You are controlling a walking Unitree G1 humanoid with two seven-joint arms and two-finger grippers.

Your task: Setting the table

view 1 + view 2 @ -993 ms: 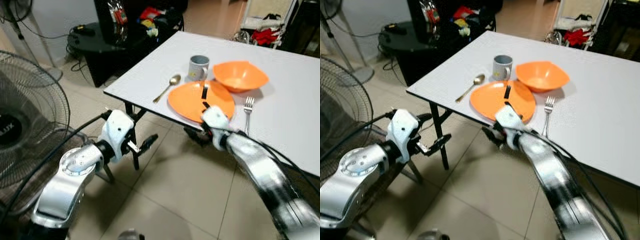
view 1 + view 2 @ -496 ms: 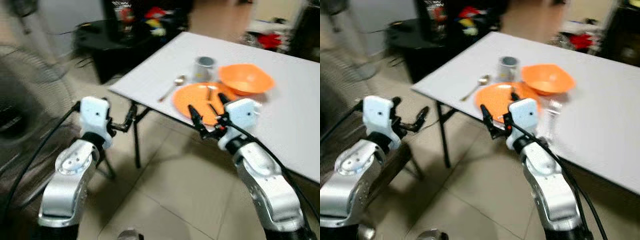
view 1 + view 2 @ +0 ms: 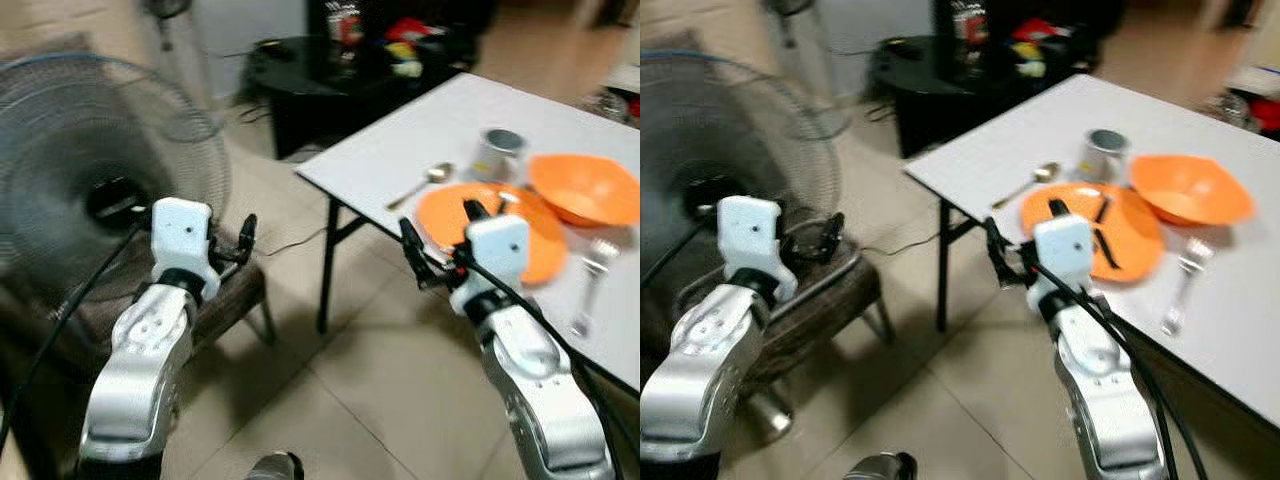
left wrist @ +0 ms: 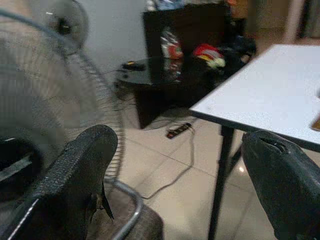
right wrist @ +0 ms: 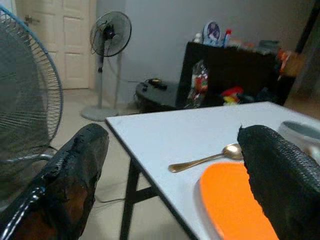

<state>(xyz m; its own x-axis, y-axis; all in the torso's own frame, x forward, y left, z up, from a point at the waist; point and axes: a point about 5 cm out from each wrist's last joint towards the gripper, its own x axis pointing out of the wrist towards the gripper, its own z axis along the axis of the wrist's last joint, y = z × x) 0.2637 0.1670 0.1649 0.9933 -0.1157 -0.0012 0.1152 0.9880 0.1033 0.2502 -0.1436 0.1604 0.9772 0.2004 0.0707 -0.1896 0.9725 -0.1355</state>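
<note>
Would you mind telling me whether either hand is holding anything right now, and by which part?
Nothing is held. The left hand and the right hand are both open with only air between their fingers.

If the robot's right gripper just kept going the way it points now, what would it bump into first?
Probably the dark furniture beyond the white table: the open right gripper looks across it from well above the tabletop, over the spoon and orange plate. Depth is hard to judge.

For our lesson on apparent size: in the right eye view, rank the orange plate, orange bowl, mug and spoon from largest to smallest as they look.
1. Orange plate, partly hidden by the right gripper.
2. Orange bowl, looking close to the plate in width, so this order is unsure.
3. Spoon, long but thin.
4. Mug, shorter than the spoon is long, though bulkier.
</note>
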